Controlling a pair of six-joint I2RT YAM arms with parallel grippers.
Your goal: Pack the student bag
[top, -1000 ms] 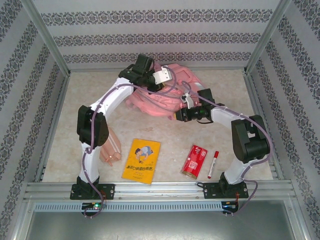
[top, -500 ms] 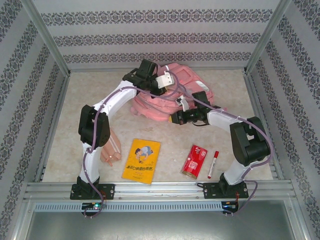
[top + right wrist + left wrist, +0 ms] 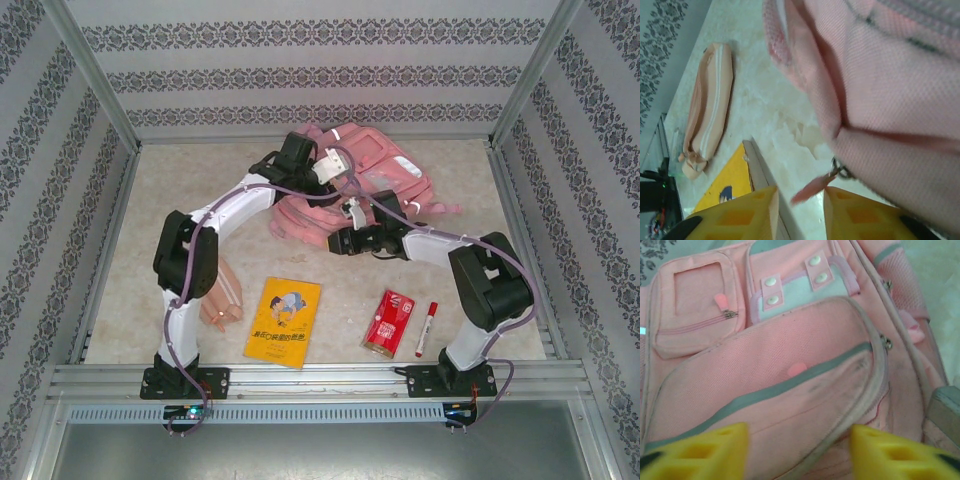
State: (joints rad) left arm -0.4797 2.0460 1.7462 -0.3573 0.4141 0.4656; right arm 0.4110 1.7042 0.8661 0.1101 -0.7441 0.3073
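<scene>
The student bag (image 3: 385, 170) lies front-up, long axis 8-to-2 o'clock. Left gripper (image 3: 797, 442) and right gripper (image 3: 800, 202): jaws apart, gripping nothing.

My left arm (image 3: 228, 205) and right arm (image 3: 440, 240): white shells, black joint housings, lilac cables looped outside. Fingers (image 3: 695, 455): yellow moulded plastic, recessed pockets.

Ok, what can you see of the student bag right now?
The student bag is a large soft pink fabric backpack lying front up at the far middle of the table, slumped. It has several zip pockets, a grey-green trim strip, a pale snap-fastened flap and a mesh side pocket. The left gripper hovers open over its front pocket; the right gripper stands open at a pink zip pull.
</scene>
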